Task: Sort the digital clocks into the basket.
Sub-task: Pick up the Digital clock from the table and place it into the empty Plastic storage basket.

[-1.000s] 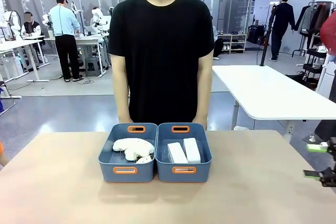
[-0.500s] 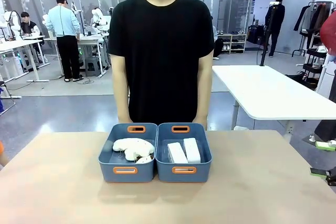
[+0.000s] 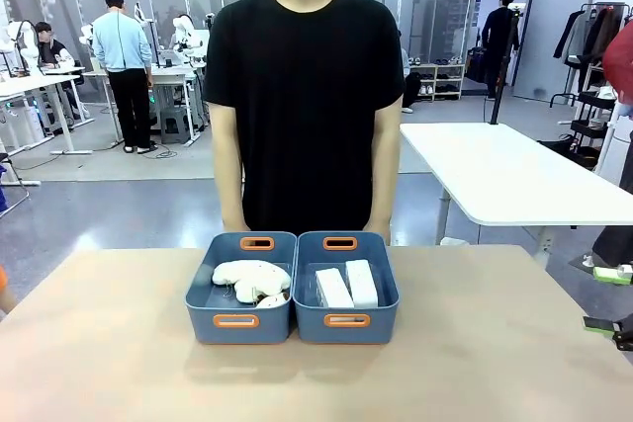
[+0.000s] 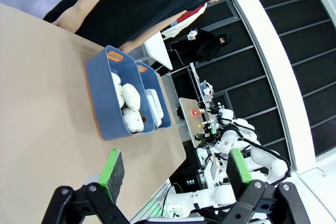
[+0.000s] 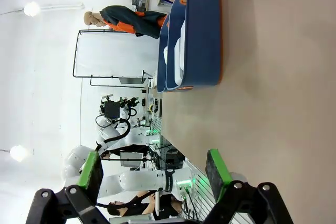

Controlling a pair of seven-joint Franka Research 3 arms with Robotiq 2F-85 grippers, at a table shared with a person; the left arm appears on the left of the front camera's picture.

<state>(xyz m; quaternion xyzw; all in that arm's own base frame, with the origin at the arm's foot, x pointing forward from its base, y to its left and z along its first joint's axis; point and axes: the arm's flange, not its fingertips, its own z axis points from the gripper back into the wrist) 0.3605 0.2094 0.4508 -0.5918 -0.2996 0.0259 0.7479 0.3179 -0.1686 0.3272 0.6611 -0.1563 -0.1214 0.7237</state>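
Two digital clocks point(image 3: 348, 286) lie inside the basket point(image 3: 346, 325); my right gripper point(image 3: 615, 298) has pulled away from it, both jaws open and empty, sorting apparently complete.

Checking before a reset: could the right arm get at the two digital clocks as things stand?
Probably yes. The digital clocks lie uncovered in the open-topped basket, the right gripper is open at the table's edge, and nothing lies between.

Left gripper point(image 4: 173, 169): jaws spread wide, green pads facing each other, nothing between them, raised above the worktop point(image 4: 37, 103) near its edge. Right gripper point(image 5: 153, 171): jaws likewise wide apart and empty, off the worktop's right edge, where the front view catches its green fingertips point(image 3: 599, 323).
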